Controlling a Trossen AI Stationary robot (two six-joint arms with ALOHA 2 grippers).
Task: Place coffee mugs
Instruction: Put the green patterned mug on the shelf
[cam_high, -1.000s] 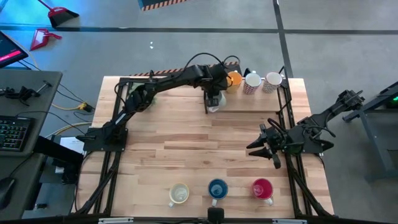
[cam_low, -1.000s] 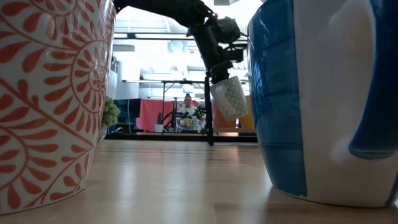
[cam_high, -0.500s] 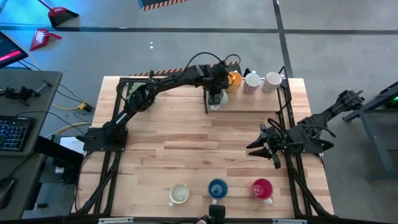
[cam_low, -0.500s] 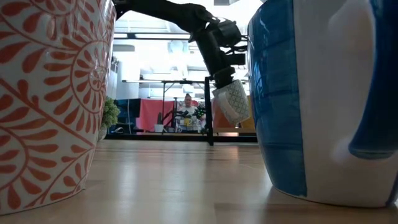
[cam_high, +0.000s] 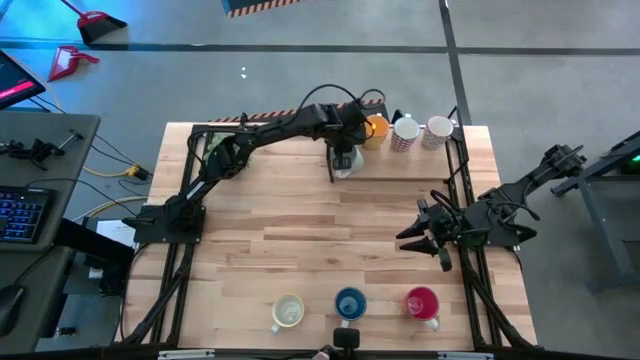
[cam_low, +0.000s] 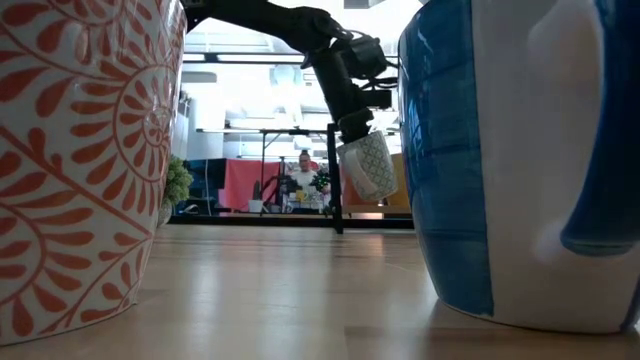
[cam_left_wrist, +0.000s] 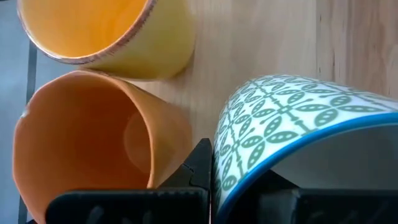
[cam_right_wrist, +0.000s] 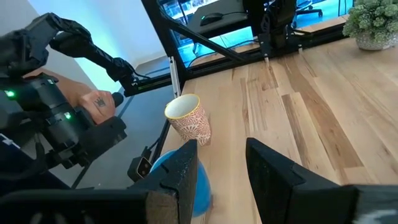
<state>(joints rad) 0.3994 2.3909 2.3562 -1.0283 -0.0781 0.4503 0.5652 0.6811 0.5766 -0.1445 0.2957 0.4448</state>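
1. My left gripper (cam_high: 343, 160) sits at about twelve o'clock on the desk (cam_high: 300, 250), its fingers clamped on the rim of a green-patterned mug (cam_low: 367, 167) that hangs tilted, clear of the wood.
2. Just beside that mug stand an orange mug (cam_left_wrist: 93, 137) and a yellow mug (cam_left_wrist: 112, 31), with two white mugs (cam_high: 420, 131) further along the back row toward one o'clock.
3. Risk as I see it: the carried mug hangs at a slant from a thin rim grip, so it could slip or rotate, and lowering it this close could clip the orange mug and knock it over.
4. My right gripper (cam_high: 428, 234) waits at three o'clock, fingers spread and empty.
5. Cream (cam_high: 288, 311), blue (cam_high: 349, 303) and red-pink (cam_high: 422, 302) mugs line the six o'clock edge.
6. No brand, label or readable writing shows anywhere.
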